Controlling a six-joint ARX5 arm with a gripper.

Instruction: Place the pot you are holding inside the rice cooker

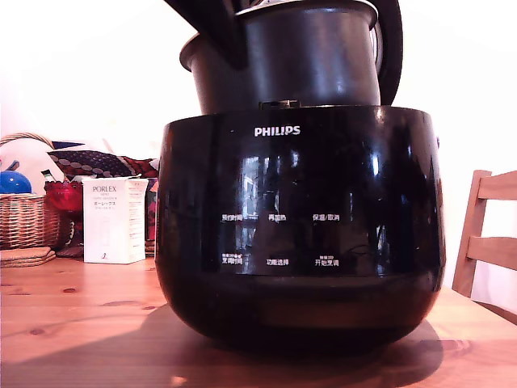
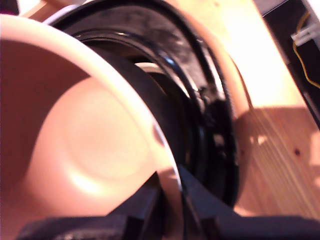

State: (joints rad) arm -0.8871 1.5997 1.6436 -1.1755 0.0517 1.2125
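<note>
The rice cooker (image 1: 299, 234), glossy black with a white PHILIPS logo, fills the middle of the exterior view on a wooden table (image 1: 73, 323). The dark grey pot (image 1: 311, 61) rises out of its top; the pot's lower part is hidden behind the cooker's wall. My gripper (image 1: 216, 31) comes in from above on the exterior view's left and is shut on the pot's rim. The wrist view shows the black fingers (image 2: 200, 200) clamping the rim (image 2: 167, 170) of the pot (image 2: 95, 135), with its pale inside. The cooker's black opening (image 2: 210, 115) lies just beyond.
The cooker's raised lid (image 1: 393, 48) shows as a dark edge behind the pot. At the exterior view's left stand a wicker basket (image 1: 28, 218) and a white PORLEX box (image 1: 113, 220). A wooden chair (image 1: 485, 234) is at the right.
</note>
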